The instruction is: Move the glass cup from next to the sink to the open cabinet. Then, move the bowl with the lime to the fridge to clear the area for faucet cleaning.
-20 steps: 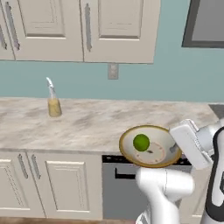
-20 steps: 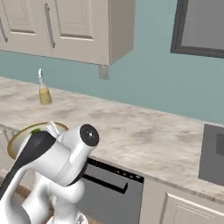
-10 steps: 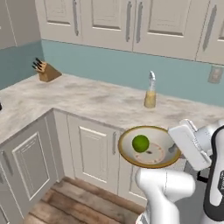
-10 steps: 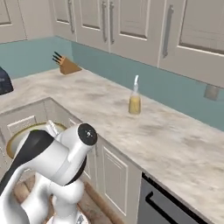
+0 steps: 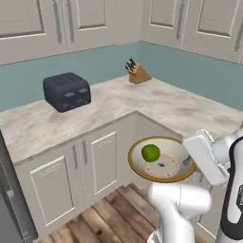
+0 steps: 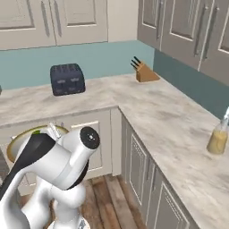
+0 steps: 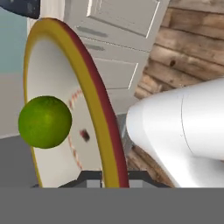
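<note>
One bowl [image 5: 161,161] holds one lime [image 5: 150,153]. The gripper [image 7: 109,177] is clamped on the bowl's rim, carrying it above the wooden floor [image 5: 111,220] before the lower cabinets [image 5: 80,180]. One toaster [image 5: 66,91] and one knife block [image 5: 137,73] stand beyond. The fingertips are mostly hidden by the rim.

Golden-brown-rimmed cream bowl [image 5: 163,163]; bright green lime [image 5: 150,153]; dark navy toaster [image 5: 66,91]; marbled beige counter [image 5: 142,102]; teal backsplash [image 5: 190,71]

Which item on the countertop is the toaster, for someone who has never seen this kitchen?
Start at the marble-patterned L-shaped countertop under the cream wall cabinets. On its left run, against the teal wall, sits the toaster. It is a squat dark navy box with slots on top, unlike the small wooden knife block in the corner.
</note>
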Robot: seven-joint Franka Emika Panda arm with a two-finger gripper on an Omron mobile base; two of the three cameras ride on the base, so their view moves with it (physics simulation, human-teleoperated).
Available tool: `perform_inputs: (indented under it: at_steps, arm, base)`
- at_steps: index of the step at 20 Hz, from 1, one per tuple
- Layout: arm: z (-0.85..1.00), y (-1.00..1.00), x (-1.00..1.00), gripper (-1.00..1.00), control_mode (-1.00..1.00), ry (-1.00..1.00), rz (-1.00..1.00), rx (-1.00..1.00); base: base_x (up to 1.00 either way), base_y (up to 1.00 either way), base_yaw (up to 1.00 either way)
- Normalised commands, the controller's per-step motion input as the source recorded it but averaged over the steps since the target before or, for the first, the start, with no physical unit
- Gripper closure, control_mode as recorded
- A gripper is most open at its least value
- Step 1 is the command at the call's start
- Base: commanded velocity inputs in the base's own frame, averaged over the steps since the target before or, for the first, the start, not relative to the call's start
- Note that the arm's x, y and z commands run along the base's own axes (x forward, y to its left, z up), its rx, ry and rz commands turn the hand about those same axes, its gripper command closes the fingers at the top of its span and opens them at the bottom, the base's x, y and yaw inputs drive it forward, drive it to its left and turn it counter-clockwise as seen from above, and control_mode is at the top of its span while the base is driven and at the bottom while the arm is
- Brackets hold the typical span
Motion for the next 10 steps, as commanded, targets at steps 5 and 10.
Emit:
perform_inputs:
  at_steps: [5, 10]
  arm:
    - [0.00, 0.00, 0.00, 1.00, 1.00, 0.00, 0.00, 0.00]
    - [0.00, 0.00, 0.00, 1.00, 1.00, 0.00, 0.00, 0.00]
  base:
    - [0.18, 0.84, 0.63]
    - [-0.34, 0.17, 0.37]
